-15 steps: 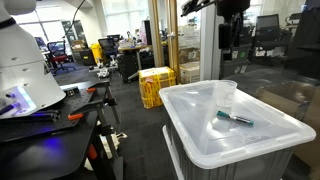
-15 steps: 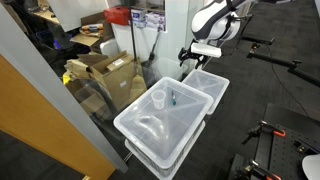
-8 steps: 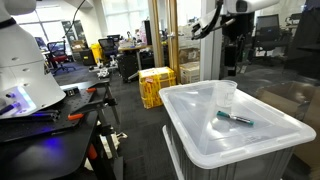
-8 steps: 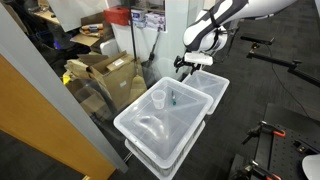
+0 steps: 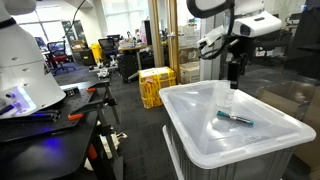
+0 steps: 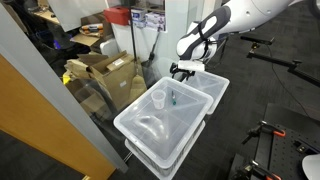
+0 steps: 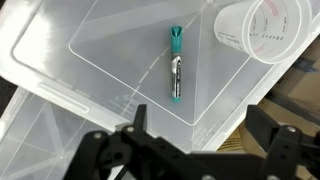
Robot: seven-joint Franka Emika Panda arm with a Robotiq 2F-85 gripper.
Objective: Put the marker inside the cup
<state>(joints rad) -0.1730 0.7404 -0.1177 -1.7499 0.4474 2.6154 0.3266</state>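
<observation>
The marker, dark with teal ends, lies flat on the lid of a translucent white bin. It also shows in both exterior views. The clear plastic cup stands upright on the same lid beside the marker, seen too in both exterior views. My gripper is open and empty. It hangs above the lid's edge, apart from the marker and cup, as seen in both exterior views.
A second white bin sits beside the first. Cardboard boxes and a yellow crate stand on the floor. A dark workbench with tools is nearby. A glass partition runs beside the bins.
My arm has come down from high above towards the bin lid and moved nearer the cup. The marker and cup have not moved.
</observation>
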